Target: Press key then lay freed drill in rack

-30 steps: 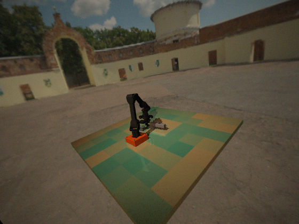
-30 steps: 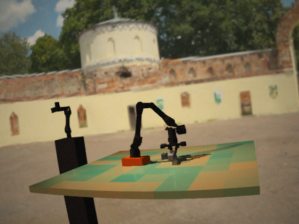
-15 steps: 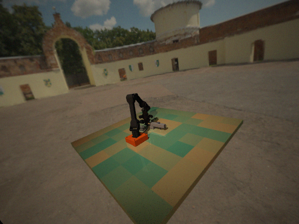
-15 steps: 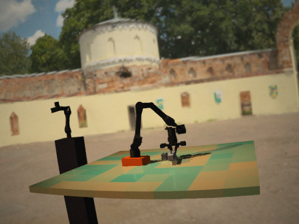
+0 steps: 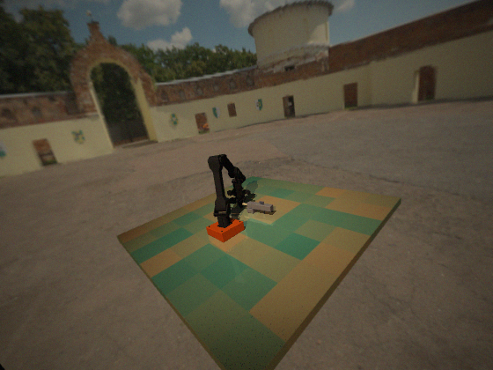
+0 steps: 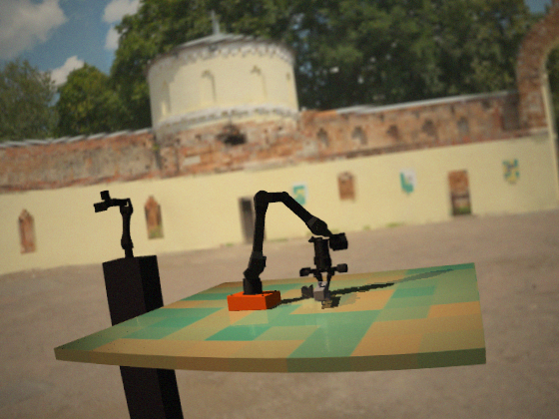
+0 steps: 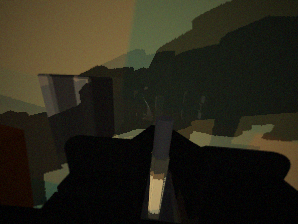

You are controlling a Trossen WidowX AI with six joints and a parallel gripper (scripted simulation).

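Observation:
My gripper (image 5: 240,204) (image 6: 323,284) (image 7: 159,129) points down, low over the table, and is shut on the drill. In the wrist view the drill (image 7: 156,192) is a thin bar, grey at the end between the fingertips and cream further down. A grey block (image 7: 65,102) stands left of the fingers there; it may be the rack. In the top view a grey block (image 5: 261,207) lies just right of the gripper, with a cream tip on its left. I cannot tell the key apart, nor whether the drill is clear of its holder.
The patchwork table (image 5: 273,286) (image 6: 240,354) carries my arm's orange base (image 5: 224,232) (image 6: 254,300), which also shows at the wrist view's left edge (image 7: 14,167). A second black arm (image 6: 127,226) stands on a dark pedestal (image 6: 131,281) behind the table. Dark shadows cover much around the fingers.

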